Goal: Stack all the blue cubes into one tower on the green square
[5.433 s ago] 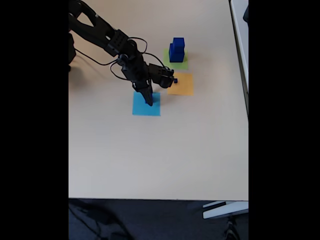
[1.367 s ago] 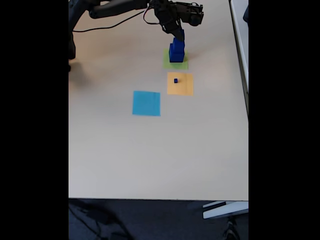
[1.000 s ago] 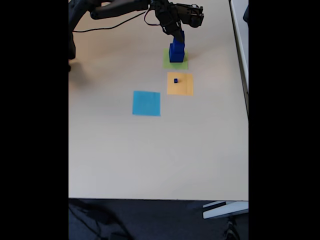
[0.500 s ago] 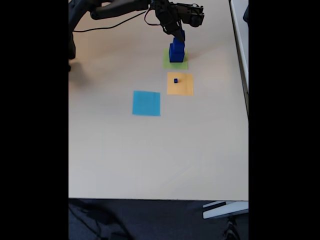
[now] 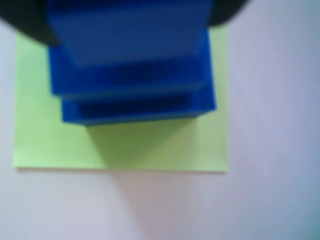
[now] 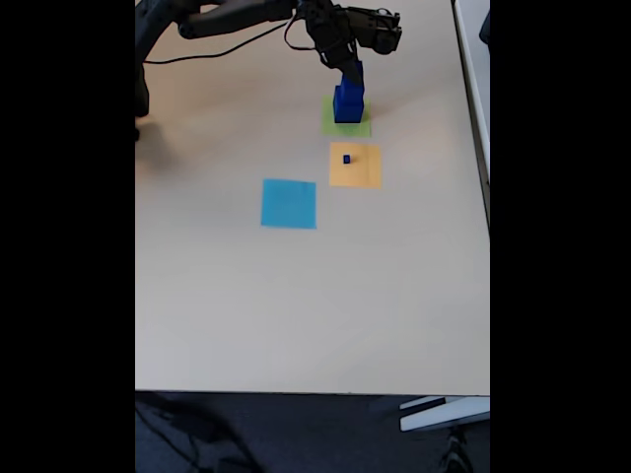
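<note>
Your tool [image 6: 351, 71] sits at the top of the tower [image 6: 347, 102] on the green square [image 6: 346, 122] towards the far side of the bench [image 6: 227, 296], its grip unreadable, while the tiny, stiff, light cube [image 6: 347, 159] on the orange square [image 6: 356, 168] wants a pinch across flat sides.

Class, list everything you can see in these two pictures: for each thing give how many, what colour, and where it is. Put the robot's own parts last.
Tower: one stepped stack of dark blue cubes, three levels in the wrist view, on the green square.
Small cube: one, dark blue, alone on the orange square.
Green square: one, pale yellow-green, flat under the tower.
Orange square: one, just below the green square in the fixed view.
Light blue square: one, lower left of the orange square in the fixed view.
Table: one, beige.
Arm: one, black, reaching in from the upper left.
Claw: one, black, at the tower's top.
</note>
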Available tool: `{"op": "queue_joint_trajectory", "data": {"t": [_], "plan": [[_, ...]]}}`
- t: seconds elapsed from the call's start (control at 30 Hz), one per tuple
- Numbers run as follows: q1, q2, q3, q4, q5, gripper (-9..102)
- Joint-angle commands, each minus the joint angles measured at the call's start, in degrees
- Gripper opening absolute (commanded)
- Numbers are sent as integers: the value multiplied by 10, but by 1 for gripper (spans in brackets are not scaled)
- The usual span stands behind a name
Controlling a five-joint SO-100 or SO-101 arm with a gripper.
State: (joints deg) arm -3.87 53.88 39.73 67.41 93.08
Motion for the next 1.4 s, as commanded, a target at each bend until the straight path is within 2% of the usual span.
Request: {"op": "queue_joint_trajectory", "data": {"t": [0.0, 1.37], "plan": [[-4, 25, -11, 1, 4, 0], [4, 26, -2, -1, -9, 1]]}}
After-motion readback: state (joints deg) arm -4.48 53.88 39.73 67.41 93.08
